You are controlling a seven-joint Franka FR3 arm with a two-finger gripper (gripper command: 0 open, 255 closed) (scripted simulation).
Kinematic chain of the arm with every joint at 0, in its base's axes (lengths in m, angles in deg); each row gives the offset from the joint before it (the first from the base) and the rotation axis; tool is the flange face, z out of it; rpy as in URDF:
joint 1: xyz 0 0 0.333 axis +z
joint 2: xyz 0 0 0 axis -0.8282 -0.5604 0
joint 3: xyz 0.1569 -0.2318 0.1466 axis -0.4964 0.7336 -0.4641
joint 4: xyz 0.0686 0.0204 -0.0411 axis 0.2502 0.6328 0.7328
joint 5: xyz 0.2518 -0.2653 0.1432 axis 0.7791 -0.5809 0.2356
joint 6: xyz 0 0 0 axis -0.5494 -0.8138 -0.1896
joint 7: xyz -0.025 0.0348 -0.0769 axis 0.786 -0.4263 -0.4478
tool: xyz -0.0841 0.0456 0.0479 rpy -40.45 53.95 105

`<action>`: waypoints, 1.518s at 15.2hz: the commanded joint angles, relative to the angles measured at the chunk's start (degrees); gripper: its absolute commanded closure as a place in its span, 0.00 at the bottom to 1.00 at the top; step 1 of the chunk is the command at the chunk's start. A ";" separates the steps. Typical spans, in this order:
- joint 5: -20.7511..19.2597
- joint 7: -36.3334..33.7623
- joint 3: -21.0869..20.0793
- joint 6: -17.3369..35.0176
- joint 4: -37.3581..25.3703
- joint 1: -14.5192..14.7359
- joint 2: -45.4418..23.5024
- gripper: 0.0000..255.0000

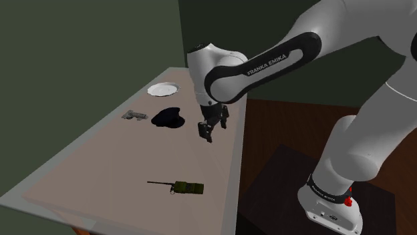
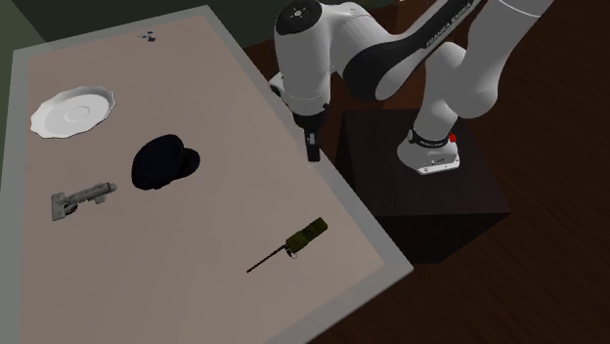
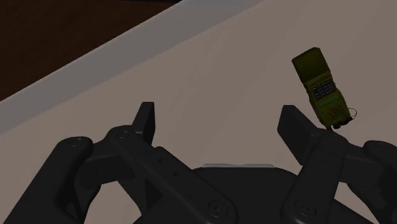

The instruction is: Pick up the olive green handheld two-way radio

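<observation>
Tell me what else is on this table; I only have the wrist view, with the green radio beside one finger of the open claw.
Observer: A black cap, a white plate and a small grey object lie farther across the table.
Operator: Does the radio have an antenna?
Observer: Yes, the radio has a thin antenna, pointing to the shoulder view's left.
Operator: Where's my claw?
Observer: The claw hangs near the table's edge on the stand side, apart from the radio.

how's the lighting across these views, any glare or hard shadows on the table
Shoulder view: dim, table matte, no glare. Second exterior view: brighter tabletop, no hard shadows. Wrist view: table darkens toward the end effector; the olive radio is dimly lit.
</observation>
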State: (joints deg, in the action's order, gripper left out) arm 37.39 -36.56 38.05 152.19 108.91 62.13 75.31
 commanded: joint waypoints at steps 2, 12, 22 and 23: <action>-1.24 -3.15 -2.36 2.73 -2.65 1.04 -6.17 0.00; -9.54 -12.57 -5.90 6.70 -16.80 6.23 -28.08 0.00; -15.50 -17.17 -4.93 7.46 -29.79 12.59 -44.40 0.00; -15.72 -17.31 -4.79 8.00 -29.70 12.68 -44.88 0.00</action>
State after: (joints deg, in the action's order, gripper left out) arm 21.90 -53.68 33.14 159.77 79.33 74.63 30.99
